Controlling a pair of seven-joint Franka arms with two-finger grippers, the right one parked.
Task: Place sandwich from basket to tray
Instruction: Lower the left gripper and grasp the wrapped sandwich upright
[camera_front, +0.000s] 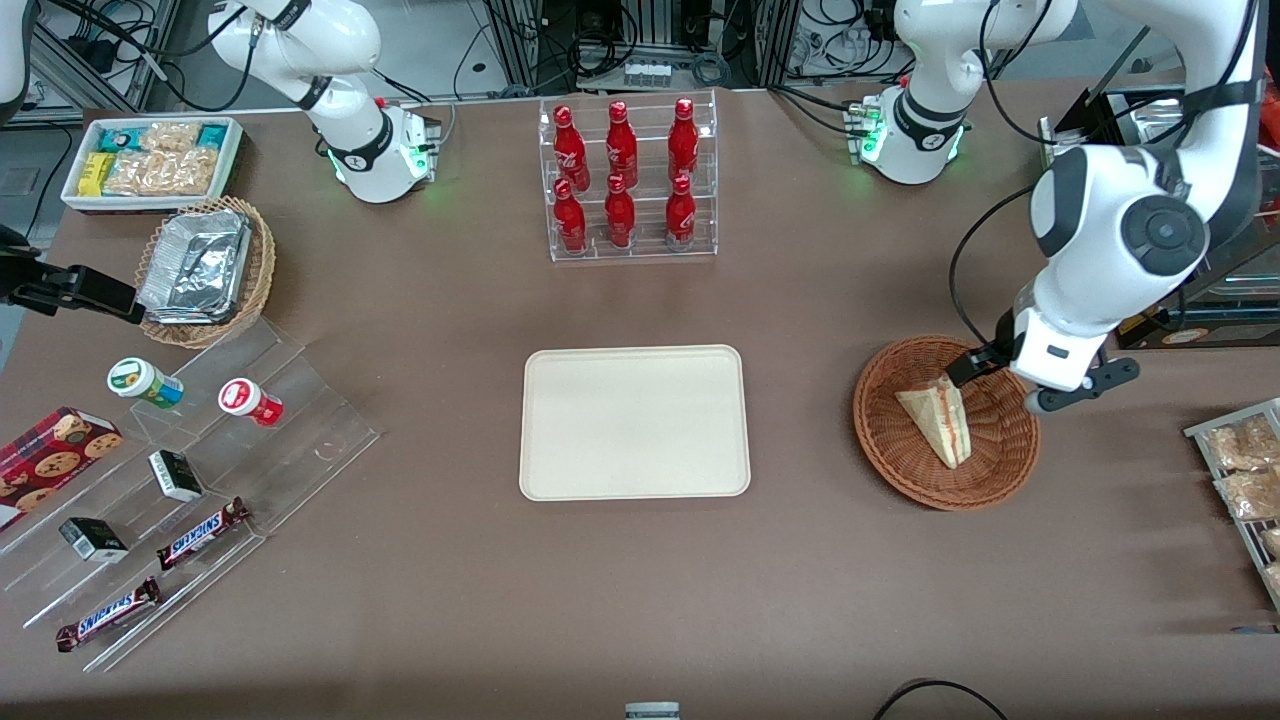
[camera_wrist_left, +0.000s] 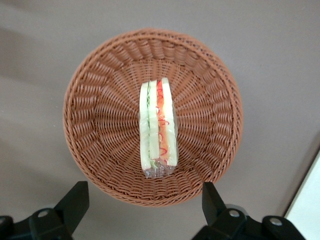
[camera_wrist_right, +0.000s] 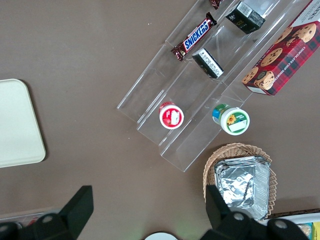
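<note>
While the hand (camera_wrist_left: 145, 210) hovers wide open above the basket (camera_wrist_left: 95, 150), the sandwich (camera_wrist_left: 159, 127) lies inside just below it, so the approach needs a straight descent to grasp.

One sandwich (camera_front: 940, 420) lies in one reddish-brown basket (camera_front: 890, 450), and there is one cream tray (camera_front: 634, 422). One gripper (camera_front: 1003, 385) hangs above the basket's rim with its two fingers (camera_wrist_left: 75, 197) spread wide. One clear rack (camera_front: 630, 180) holds six red bottles (camera_front: 620, 150), three to a row. One paler wicker basket (camera_front: 258, 275) carries foil trays (camera_front: 195, 265), too stacked to count. The one stepped acrylic stand (camera_front: 300, 420) has two Snickers bars (camera_front: 200, 532), two small dark boxes (camera_front: 175, 475) and two round tubs (camera_front: 145, 382), beside one cookie box (camera_front: 50, 455). One white bin (camera_front: 150, 160) holds snack packets
</note>
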